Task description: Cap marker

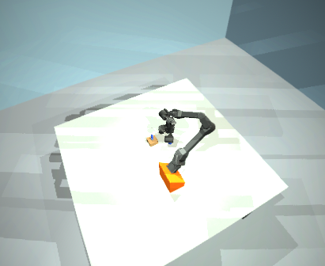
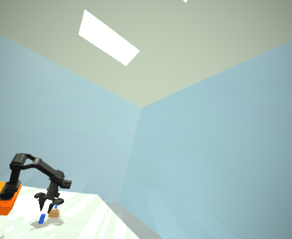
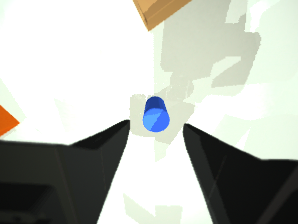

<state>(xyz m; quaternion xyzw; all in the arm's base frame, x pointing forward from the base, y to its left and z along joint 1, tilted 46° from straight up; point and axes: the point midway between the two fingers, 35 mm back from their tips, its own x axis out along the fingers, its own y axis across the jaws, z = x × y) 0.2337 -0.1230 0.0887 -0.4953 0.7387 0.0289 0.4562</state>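
The blue cap (image 3: 155,115) (image 2: 41,219) stands on the white table (image 1: 103,190). My gripper (image 3: 156,127) (image 2: 45,209) (image 1: 168,138) is open and empty. It hangs a little above the cap, pointing down, and in the wrist view the cap shows between its two dark fingers. The tan holder block (image 1: 153,142) (image 2: 54,213) (image 3: 160,11) stands a short way beyond the cap. The blue marker (image 1: 152,137) (image 2: 56,207) stands upright in it with no cap on. In the wrist view only the block's corner shows and the marker is out of frame.
The arm's orange base (image 1: 171,178) (image 2: 1,199) sits on the table behind the gripper; its corner shows at the left of the wrist view (image 3: 7,121). The table's edges lie far from the block and cap.
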